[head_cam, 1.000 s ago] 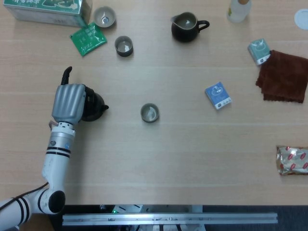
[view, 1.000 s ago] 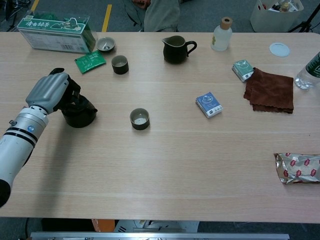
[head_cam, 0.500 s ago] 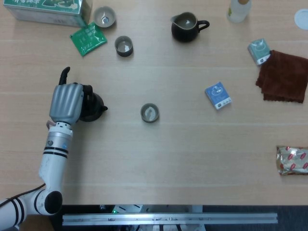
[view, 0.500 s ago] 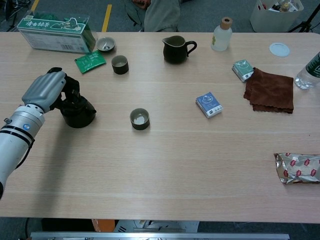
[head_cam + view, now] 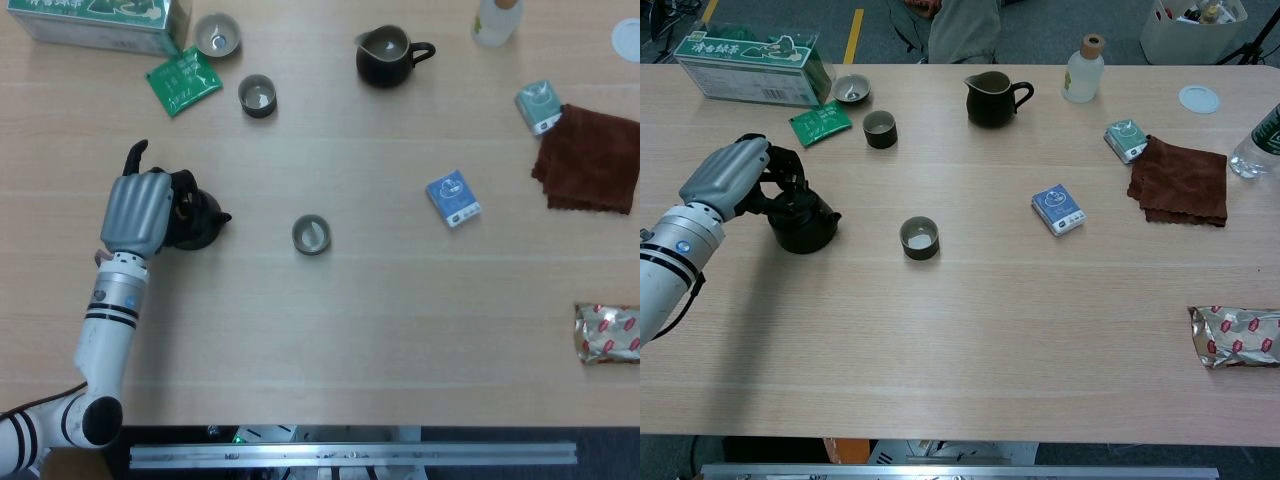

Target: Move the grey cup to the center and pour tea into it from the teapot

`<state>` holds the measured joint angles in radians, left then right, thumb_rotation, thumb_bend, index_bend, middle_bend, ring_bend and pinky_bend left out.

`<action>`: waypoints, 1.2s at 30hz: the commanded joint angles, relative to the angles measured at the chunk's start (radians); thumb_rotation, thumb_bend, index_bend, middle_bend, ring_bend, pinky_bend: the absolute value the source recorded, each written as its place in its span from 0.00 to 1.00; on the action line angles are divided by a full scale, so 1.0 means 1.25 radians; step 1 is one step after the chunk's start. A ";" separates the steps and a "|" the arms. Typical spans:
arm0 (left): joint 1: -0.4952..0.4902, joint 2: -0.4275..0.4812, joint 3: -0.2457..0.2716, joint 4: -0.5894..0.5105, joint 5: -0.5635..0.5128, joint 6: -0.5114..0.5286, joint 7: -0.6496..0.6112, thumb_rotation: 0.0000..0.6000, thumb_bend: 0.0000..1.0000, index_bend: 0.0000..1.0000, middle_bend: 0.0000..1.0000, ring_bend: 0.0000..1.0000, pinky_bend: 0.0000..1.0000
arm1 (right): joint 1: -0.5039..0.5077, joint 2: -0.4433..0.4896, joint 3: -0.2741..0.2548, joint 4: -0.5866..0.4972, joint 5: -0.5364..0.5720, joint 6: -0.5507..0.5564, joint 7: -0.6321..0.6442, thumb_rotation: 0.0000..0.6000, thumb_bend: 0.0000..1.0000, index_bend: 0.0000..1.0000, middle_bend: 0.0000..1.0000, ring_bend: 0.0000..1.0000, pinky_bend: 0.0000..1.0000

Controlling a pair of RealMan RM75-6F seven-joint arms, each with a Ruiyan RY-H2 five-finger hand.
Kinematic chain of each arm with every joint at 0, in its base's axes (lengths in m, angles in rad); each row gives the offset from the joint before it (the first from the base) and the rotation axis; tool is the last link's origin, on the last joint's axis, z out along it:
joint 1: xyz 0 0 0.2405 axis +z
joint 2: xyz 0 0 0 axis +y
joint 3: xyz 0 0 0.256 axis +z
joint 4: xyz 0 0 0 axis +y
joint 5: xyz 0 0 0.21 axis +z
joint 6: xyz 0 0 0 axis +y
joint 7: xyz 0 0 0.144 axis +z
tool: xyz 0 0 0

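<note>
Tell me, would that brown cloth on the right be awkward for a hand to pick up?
Probably a little. The cloth lies in soft, uneven folds, so it is likely floppy and would droop from wherever it is pinched. It looks thin and light, unlikely to break or roll. One edge lies against a small teal packet, which might get dragged along.

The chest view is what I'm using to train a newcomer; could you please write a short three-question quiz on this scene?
1. True or false: the left hand is at the teapot, fingers around its handle side.
2. Which object lies nearest the brown cloth? A) green packet B) teal box C) foil snack bag
3. Fill in: the teapot's spout points toward the grey ____ at the table's middle.

Key: 1 true; 2 B; 3 cup.
</note>
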<state>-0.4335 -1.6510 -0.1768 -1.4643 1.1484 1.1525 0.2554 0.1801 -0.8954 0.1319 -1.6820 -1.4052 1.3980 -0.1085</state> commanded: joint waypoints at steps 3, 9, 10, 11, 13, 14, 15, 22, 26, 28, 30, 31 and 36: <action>-0.003 0.017 -0.003 -0.019 -0.001 -0.009 -0.017 0.84 0.30 0.43 0.49 0.33 0.06 | 0.001 -0.001 0.000 -0.001 0.000 -0.001 0.000 1.00 0.35 0.19 0.21 0.04 0.07; -0.005 0.032 -0.003 -0.032 0.002 -0.013 -0.035 0.84 0.30 0.41 0.44 0.30 0.06 | 0.001 -0.002 0.001 -0.001 0.000 -0.001 0.000 1.00 0.35 0.20 0.21 0.04 0.07; -0.005 0.035 -0.003 -0.035 0.002 -0.012 -0.037 0.84 0.30 0.41 0.44 0.30 0.06 | 0.001 -0.002 0.001 -0.001 0.000 -0.001 0.001 1.00 0.35 0.20 0.21 0.04 0.07; -0.004 0.038 -0.003 -0.038 0.003 -0.011 -0.038 0.84 0.30 0.41 0.43 0.29 0.06 | 0.000 -0.002 0.001 -0.001 0.000 0.000 0.001 1.00 0.35 0.20 0.21 0.04 0.07; -0.004 0.046 -0.002 -0.046 0.005 -0.010 -0.039 0.84 0.30 0.40 0.42 0.28 0.06 | -0.001 -0.001 0.002 -0.001 0.001 0.003 0.001 1.00 0.35 0.20 0.21 0.04 0.07; -0.003 0.051 -0.001 -0.052 0.007 -0.008 -0.041 0.85 0.30 0.39 0.42 0.28 0.06 | -0.002 -0.001 0.002 -0.001 0.002 0.004 0.002 1.00 0.35 0.20 0.21 0.04 0.07; -0.002 0.056 -0.001 -0.058 0.011 -0.005 -0.043 0.84 0.30 0.39 0.41 0.28 0.06 | -0.002 -0.001 0.002 -0.001 0.001 0.005 0.003 1.00 0.35 0.20 0.21 0.04 0.07; 0.019 0.091 0.009 -0.102 0.078 0.055 -0.079 0.89 0.30 0.38 0.39 0.27 0.06 | -0.016 -0.007 -0.005 0.006 0.009 0.010 0.016 1.00 0.35 0.20 0.21 0.04 0.07; 0.043 0.121 0.027 -0.117 0.131 0.106 -0.093 0.99 0.30 0.38 0.39 0.27 0.06 | -0.034 -0.009 -0.015 0.010 0.004 0.026 0.034 1.00 0.35 0.19 0.21 0.04 0.07; 0.059 0.142 0.039 -0.123 0.156 0.136 -0.088 1.00 0.30 0.38 0.39 0.27 0.06 | -0.045 -0.011 -0.022 0.014 -0.002 0.035 0.043 1.00 0.35 0.20 0.21 0.04 0.07; 0.078 0.164 0.052 -0.131 0.176 0.167 -0.080 1.00 0.30 0.39 0.39 0.27 0.06 | -0.056 -0.017 -0.031 0.022 -0.011 0.044 0.051 1.00 0.35 0.20 0.21 0.04 0.07; 0.087 0.173 0.057 -0.136 0.183 0.181 -0.078 1.00 0.30 0.39 0.39 0.27 0.06 | -0.061 -0.021 -0.036 0.026 -0.015 0.047 0.054 1.00 0.35 0.20 0.21 0.04 0.07; 0.144 0.215 0.091 -0.157 0.220 0.255 -0.069 1.00 0.30 0.39 0.39 0.27 0.06 | -0.094 -0.049 -0.061 0.047 -0.030 0.073 0.078 1.00 0.35 0.20 0.21 0.04 0.07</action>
<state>-0.2778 -1.4037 -0.0825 -1.6468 1.4046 1.4467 0.1605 0.0695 -0.9496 0.0615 -1.6296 -1.4386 1.4818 -0.0180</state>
